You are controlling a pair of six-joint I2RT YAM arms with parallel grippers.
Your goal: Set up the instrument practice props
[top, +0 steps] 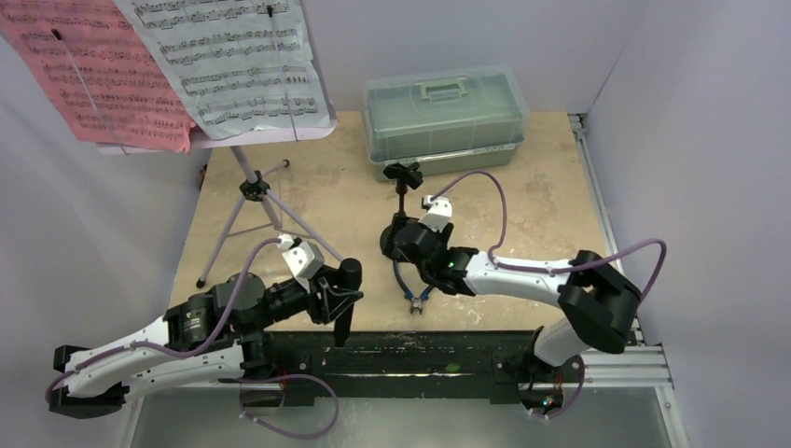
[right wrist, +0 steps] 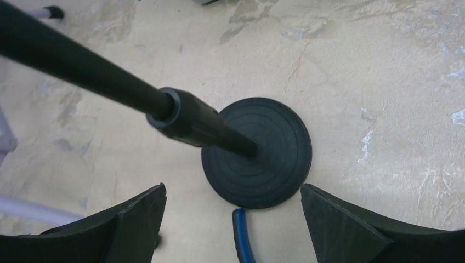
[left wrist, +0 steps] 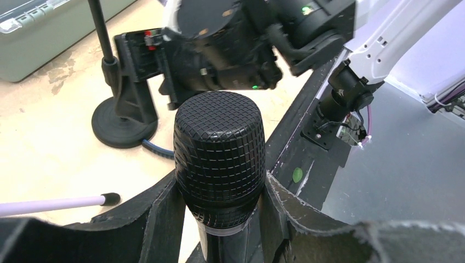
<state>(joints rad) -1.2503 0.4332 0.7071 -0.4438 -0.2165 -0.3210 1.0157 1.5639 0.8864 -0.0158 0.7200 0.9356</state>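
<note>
The pale lilac music stand (top: pixel 250 177) stands on tripod legs at the back left and carries a pink sheet (top: pixel 93 75) and a white sheet (top: pixel 233 61). My left gripper (top: pixel 343 299) is shut on the black microphone (top: pixel 341 325) at the table's near edge. In the left wrist view its mesh head (left wrist: pixel 219 148) sits between the fingers (left wrist: pixel 159 219). The black round-based stand (top: pixel 403 187) is upright mid-table. My right gripper (top: pixel 399 241) is open just in front of its base (right wrist: pixel 257 153), with the pole (right wrist: pixel 82 66) slanting past, untouched.
A translucent green lidded toolbox (top: pixel 443 117) stands at the back centre. Blue-handled pliers (top: pixel 410 289) lie beside the stand base, one handle showing in the right wrist view (right wrist: pixel 241 235). A tripod leg tip (left wrist: pixel 107 198) lies near my left gripper.
</note>
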